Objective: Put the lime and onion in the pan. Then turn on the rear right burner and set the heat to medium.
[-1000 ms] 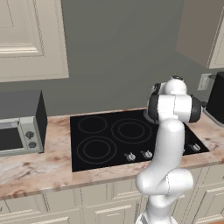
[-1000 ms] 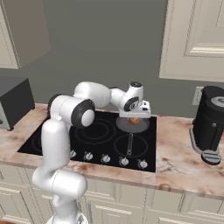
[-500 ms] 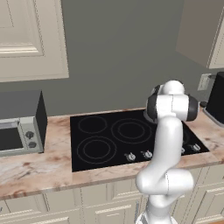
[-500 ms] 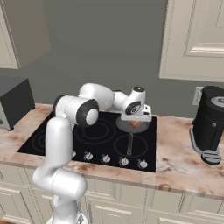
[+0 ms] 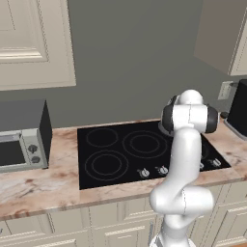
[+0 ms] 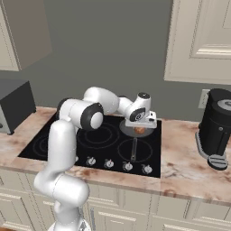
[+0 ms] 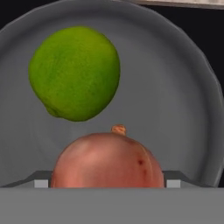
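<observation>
Pincer point(image 6: 140, 130) lowered, onion point(image 7: 107, 160) beside lime point(image 7: 75, 73), pan point(image 7: 183, 100)

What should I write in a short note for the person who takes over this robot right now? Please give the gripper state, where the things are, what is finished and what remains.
Gripper: closed around the onion, low over the pan.
Lime: lying in the pan.
Onion: also in the pan, beside the lime and held in the gripper.
Pan: on the cooktop on its right side, handle pointing toward the knobs.
Done: both lime and onion appear to be in the pan.
Left: let go of the onion, lift the arm clear, then turn on the rear right burner and set it to medium. The knobs look untouched, but their settings are too small to read.
</observation>
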{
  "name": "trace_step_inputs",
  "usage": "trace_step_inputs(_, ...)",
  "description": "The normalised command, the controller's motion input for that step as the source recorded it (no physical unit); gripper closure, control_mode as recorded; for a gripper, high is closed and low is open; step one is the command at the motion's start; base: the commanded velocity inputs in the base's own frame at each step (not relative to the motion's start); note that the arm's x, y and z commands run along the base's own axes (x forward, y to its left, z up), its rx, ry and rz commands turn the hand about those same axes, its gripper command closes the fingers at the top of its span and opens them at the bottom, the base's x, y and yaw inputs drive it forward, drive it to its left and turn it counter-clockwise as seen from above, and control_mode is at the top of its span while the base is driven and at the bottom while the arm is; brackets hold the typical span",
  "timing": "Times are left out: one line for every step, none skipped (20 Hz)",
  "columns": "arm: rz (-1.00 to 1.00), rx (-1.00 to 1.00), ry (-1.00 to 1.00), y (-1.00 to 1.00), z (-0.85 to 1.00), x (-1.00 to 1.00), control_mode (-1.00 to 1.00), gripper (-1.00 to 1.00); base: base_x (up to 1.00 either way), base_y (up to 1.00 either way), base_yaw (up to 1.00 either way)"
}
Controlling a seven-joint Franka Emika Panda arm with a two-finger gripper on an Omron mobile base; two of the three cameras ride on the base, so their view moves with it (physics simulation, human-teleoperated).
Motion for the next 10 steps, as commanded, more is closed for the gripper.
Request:
trace_step_inputs(0.0,0.0,0.0,0.0,0.0,0.0,-1.0,1.0,0.0,0.0,0.0)
trace_step_inputs(0.0,0.0,0.0,0.0,0.0,0.0,-1.0,1.0,0.0,0.0,0.0)
trace_step_inputs(0.0,0.0,0.0,0.0,0.0,0.0,-1.0,1.0,0.0,0.0,0.0)
trace_step_inputs(0.0,0.0,0.0,0.0,0.0,0.0,-1.0,1.0,0.0,0.0,0.0)
trace_step_inputs(0.0,0.0,0.0,0.0,0.0,0.0,-1.0,-1.0,0.0,0.0,0.0)
trace_step_inputs(0.0,0.0,0.0,0.0,0.0,0.0,-1.0,-1.0,0.0,0.0,0.0)
trace_step_inputs(0.0,0.0,0.0,0.0,0.0,0.0,-1.0,-1.0,0.0,0.0,0.0)
trace_step_inputs(0.0,0.0,0.0,0.0,0.0,0.0,-1.0,-1.0,0.0,0.0,0.0)
trace_step_inputs(0.0,0.0,0.0,0.0,0.0,0.0,-1.0,-1.0,0.0,0.0,0.0)
trace_step_inputs(0.0,0.0,0.0,0.0,0.0,0.0,-1.0,-1.0,0.0,0.0,0.0)
